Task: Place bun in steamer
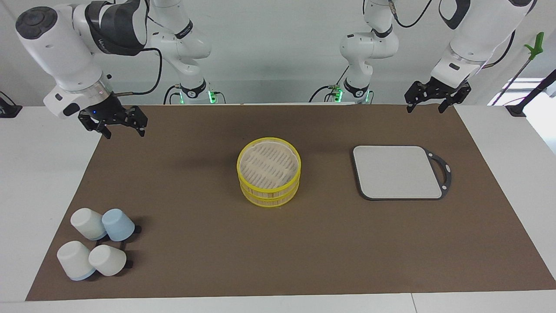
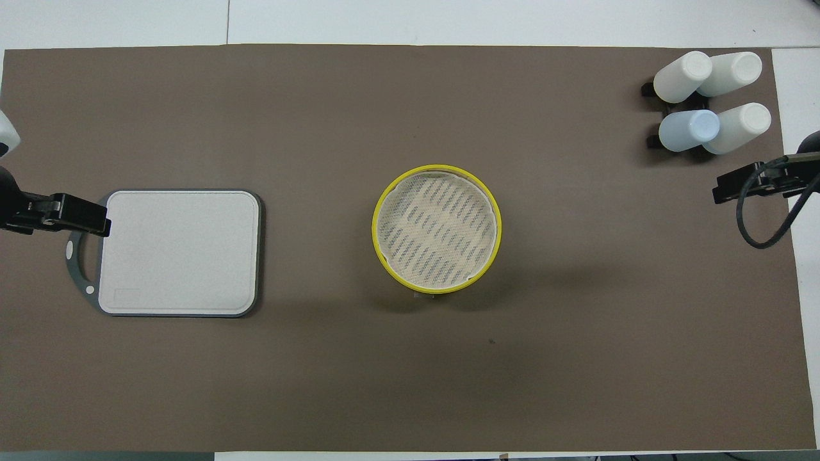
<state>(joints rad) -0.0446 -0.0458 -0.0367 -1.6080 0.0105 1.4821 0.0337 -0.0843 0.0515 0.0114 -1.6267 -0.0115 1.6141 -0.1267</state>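
Observation:
The steamer (image 1: 268, 167) stands at the middle of the brown mat, two tiers with yellow rims and a pale slatted base; its top tier is empty, as the overhead view (image 2: 437, 230) also shows. No bun shows in either view. My left gripper (image 1: 425, 111) hangs open and empty in the air over the mat's edge at the left arm's end, close to the grey board's handle (image 2: 77, 214). My right gripper (image 1: 125, 134) hangs open and empty over the mat's edge at the right arm's end (image 2: 737, 187). Both arms wait.
A grey rectangular board (image 1: 397, 171) with a dark rim and handle lies beside the steamer toward the left arm's end (image 2: 179, 253). Several white and blue cups (image 1: 95, 248) stand upside down at the right arm's end, farther from the robots (image 2: 711, 102).

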